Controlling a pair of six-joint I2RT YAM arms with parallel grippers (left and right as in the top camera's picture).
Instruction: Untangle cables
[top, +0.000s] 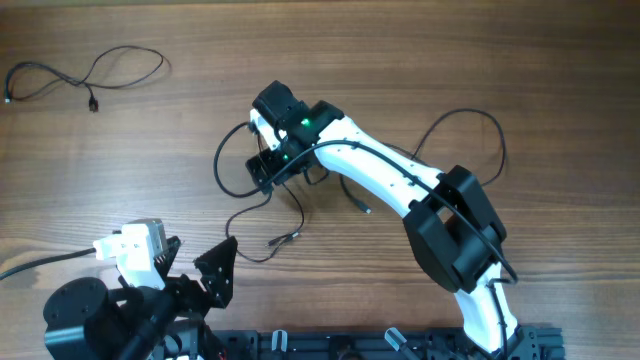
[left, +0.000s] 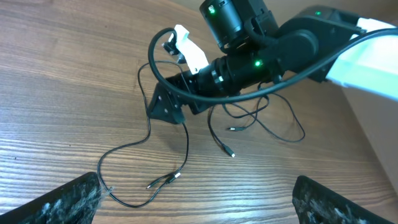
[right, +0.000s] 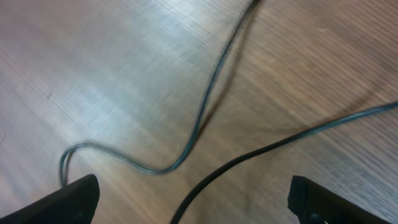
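Tangled cables (top: 285, 239) laid at centre, right gripper (right: 193, 193) spread open above them, left gripper (left: 196, 196) opened wide at 7 o'clock, stray cable (top: 92, 103) laid at 10 o'clock

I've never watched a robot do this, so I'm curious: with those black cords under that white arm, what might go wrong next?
1. The right gripper hangs open over two strands; closing might pinch both and tighten the tangle.
2. The arm's own thick cable loops close to the cables and could snag them.
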